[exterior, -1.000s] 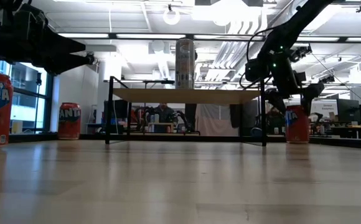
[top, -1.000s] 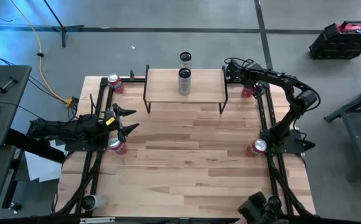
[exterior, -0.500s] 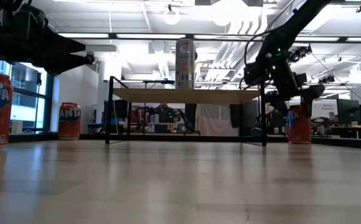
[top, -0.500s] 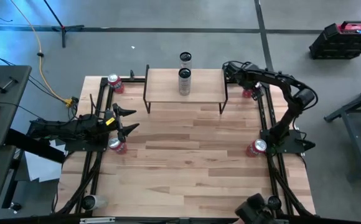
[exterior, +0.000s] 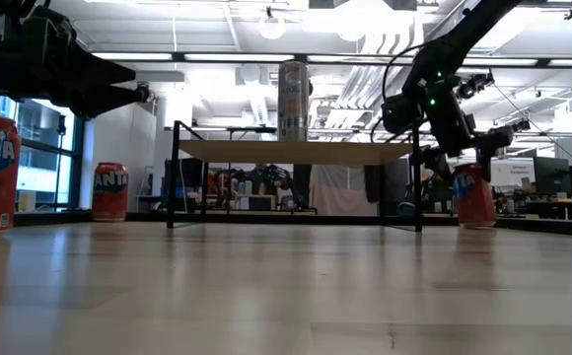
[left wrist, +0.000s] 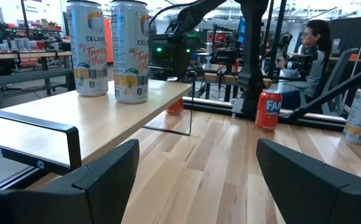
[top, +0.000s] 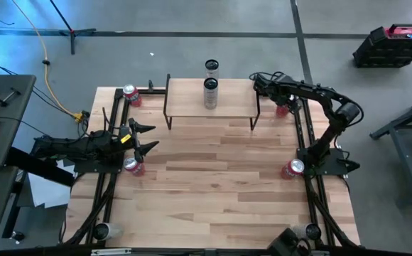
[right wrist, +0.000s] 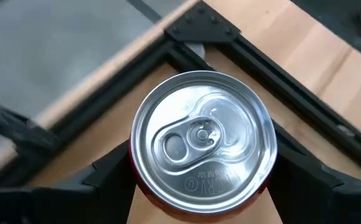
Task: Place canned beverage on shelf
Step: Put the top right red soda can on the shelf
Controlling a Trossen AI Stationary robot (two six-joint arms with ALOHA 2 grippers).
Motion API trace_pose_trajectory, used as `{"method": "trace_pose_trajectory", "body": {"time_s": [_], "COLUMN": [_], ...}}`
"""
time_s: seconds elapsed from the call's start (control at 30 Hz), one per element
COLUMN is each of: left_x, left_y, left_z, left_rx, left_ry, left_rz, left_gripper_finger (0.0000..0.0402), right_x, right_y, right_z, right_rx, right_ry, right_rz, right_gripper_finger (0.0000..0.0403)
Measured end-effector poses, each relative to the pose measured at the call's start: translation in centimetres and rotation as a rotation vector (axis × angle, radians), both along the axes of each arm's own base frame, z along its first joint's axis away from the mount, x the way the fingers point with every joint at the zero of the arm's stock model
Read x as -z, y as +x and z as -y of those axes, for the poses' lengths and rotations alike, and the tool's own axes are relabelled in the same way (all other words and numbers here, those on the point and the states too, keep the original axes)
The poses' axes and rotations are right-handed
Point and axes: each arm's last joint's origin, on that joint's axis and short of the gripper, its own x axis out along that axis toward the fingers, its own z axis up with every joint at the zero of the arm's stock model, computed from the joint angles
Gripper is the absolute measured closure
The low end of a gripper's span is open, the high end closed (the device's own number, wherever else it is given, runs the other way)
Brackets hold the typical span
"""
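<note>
A red can (right wrist: pixel 202 140) leans at the table's far right corner (top: pixel 283 107), to the right of the shelf (top: pixel 209 98). My right gripper (right wrist: pixel 202 182) reaches down over it from above, closed on it, one finger (right wrist: pixel 109 177) on each side of the can, just below its rim. In the low view the can's base (exterior: pixel 473 222) rests on the table under the gripper (exterior: pixel 464 158). Two tall silver cans (left wrist: pixel 87 46) (left wrist: pixel 129 50) stand on the shelf top. My left gripper (top: pixel 148 137) waits open and level at the table's left side. My right gripper's fingers stand against the red can's side wall (right wrist: pixel 134 180), slanting down from above. The fingers have stopped against it. The can leans in the gripper.
Other red cans stand at the far left (top: pixel 131 94), by my left gripper (top: pixel 132 166) and at the right edge (top: pixel 292 168). A silver can (top: pixel 101 230) stands near the front left corner. Black frame rails (top: pixel 302 135) run along the table's sides. Bare wood lies in front of the shelf.
My right gripper has shifted a little toward the table's front edge above the red can and has rolled at the wrist.
</note>
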Motion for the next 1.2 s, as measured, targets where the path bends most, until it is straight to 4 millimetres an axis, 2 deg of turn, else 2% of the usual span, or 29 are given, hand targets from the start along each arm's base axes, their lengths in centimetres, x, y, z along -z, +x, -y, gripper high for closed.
{"method": "trace_pose_trajectory", "body": {"time_s": [0.23, 0.33, 0.5, 0.6, 0.73, 0.97, 1.1, 1.2], "left_x": [0.0, 0.0, 0.0, 0.0, 0.0, 0.0, 0.0, 0.0], "left_y": [0.0, 0.0, 0.0, 0.0, 0.0, 0.0, 0.0, 0.0], "left_z": [0.0, 0.0, 0.0, 0.0, 0.0, 0.0, 0.0, 0.0], "left_rx": [0.0, 0.0, 0.0, 0.0, 0.0, 0.0, 0.0, 0.0], "left_ry": [0.0, 0.0, 0.0, 0.0, 0.0, 0.0, 0.0, 0.0], "left_rz": [0.001, 0.001, 0.001, 0.001, 0.0, 0.0, 0.0, 0.0], "left_gripper_finger": [0.0088, 0.0088, 0.0088, 0.0088, 0.0088, 0.0088, 0.0088, 0.0088], "right_x": [-0.5, -0.3, 0.3, 0.3, -0.3, -1.1, -2.4, -4.6], "right_y": [0.8, -0.3, -3.2, -4.2, -4.5, -4.0, -3.7, -3.5], "right_z": [-0.8, -2.0, -4.8, -6.4, -8.1, -10.3, -11.3, -11.7], "right_rx": [-0.127, -0.149, -0.163, -0.215, -0.355, -0.557, -0.666, -0.73], "right_ry": [0.022, 0.019, -0.088, -0.13, -0.12, -0.095, -0.084, -0.115], "right_rz": [0.007, 0.015, 0.102, 0.153, 0.187, 0.149, 0.093, 0.077], "right_gripper_finger": [0.0118, 0.0118, 0.0118, 0.0118, 0.0118, 0.0118, 0.0118, 0.0118]}}
